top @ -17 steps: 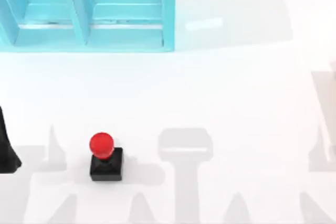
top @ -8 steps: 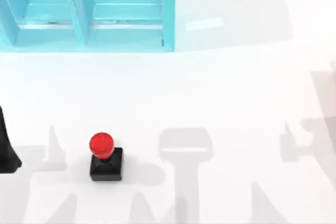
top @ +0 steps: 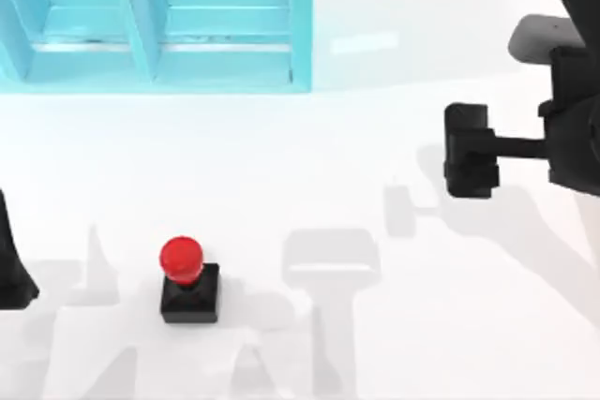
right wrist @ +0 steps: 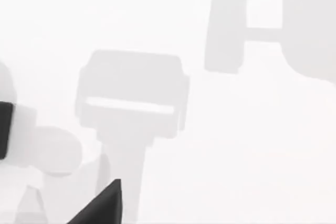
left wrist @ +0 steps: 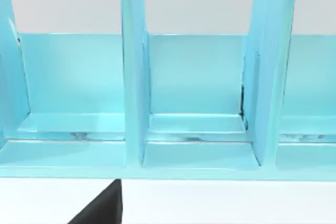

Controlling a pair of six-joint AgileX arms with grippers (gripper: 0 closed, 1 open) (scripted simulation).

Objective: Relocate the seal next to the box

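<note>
The seal (top: 188, 280), a black square block with a glossy red knob, stands upright on the white table at the front left; an edge of its black base (right wrist: 4, 129) shows in the right wrist view. At the back left stands the large light-blue box (top: 159, 63) with upright dividers, and its compartments (left wrist: 194, 103) face the left wrist camera. My right gripper (top: 467, 152) hovers open at the right, far from the seal and holding nothing. My left arm (top: 11, 269) is parked at the table's left edge.
The white table (top: 375, 325) carries grey shadows of the arms across its front and middle. A broad stretch of bare surface lies between the seal and the box, and to the right of the box.
My right arm has come in from the right edge and now reaches over the table's right side. The seal, the box and the left arm have stayed put.
</note>
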